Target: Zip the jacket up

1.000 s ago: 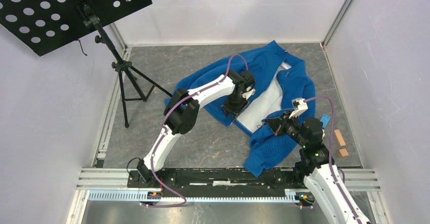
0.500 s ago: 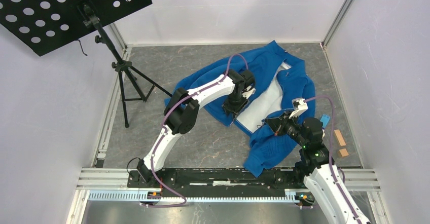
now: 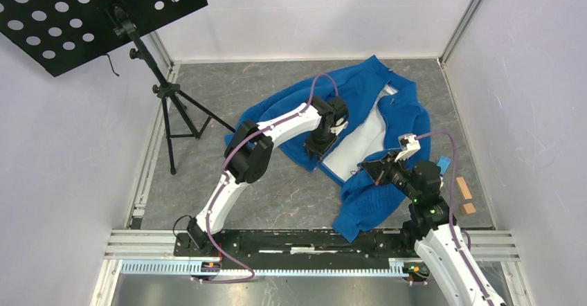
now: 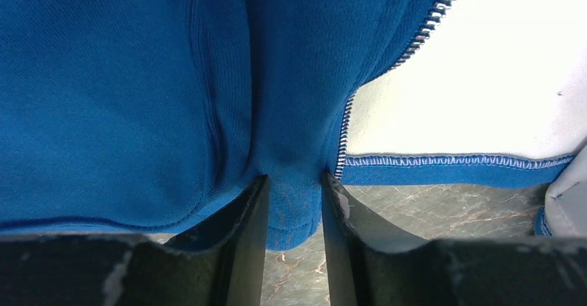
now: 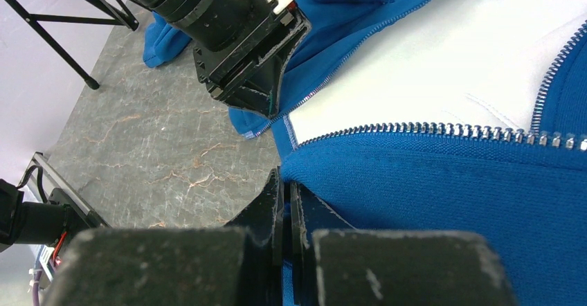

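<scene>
Grey marble-pattern table (image 3: 277, 195) inside white walls. Blue jacket (image 3: 408, 112) lies spread across the middle of the table, front open, white lining (image 3: 363, 136) facing up between the 2 front panels. One panel's lower part bunches toward the near edge by the right arm's base.

Black perforated music stand (image 3: 90, 8) on a tripod at far left, one leg reaching close to the jacket.

Left arm (image 3: 242, 160) reaches over the jacket's left panel. Left pincer (image 4: 294, 202) is at that panel's bottom corner: fingers narrowed onto a fold of blue hem, fabric filling the gap, just beside the lower end of the zipper (image 4: 344, 133).

Right arm (image 3: 429, 202) is bent low over the right panel. Right pincer (image 5: 286, 188) is almost fully closed, jaws clamped on the thin corner edge of the blue hem. That panel's zipper teeth run just above the tips in the right wrist view.

The 2 pincers sit near each other, with a strip of lining between them.

2 wooden blocks (image 3: 463, 187) and a small blue item (image 3: 443, 163) lie at the table's right edge, beside the jacket. I cannot tell where the zipper pull is.
</scene>
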Action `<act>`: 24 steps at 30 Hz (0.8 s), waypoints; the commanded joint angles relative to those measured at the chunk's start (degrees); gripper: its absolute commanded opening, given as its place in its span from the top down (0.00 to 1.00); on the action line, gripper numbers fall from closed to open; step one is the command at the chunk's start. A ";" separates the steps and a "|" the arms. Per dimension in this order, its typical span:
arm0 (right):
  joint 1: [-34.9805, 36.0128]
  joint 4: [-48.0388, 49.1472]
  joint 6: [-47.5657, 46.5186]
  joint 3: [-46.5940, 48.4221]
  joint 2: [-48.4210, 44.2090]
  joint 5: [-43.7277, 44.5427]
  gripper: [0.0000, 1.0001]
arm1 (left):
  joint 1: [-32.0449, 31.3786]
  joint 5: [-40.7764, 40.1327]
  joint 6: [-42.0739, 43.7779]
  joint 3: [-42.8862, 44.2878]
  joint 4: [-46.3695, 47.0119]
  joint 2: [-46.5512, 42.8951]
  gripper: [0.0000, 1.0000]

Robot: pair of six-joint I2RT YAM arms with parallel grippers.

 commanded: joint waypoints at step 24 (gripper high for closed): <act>0.07 7.66 -4.57 0.21 8.70 -7.15 1.00 | -0.07 4.39 -2.20 -1.44 3.81 -9.39 0.86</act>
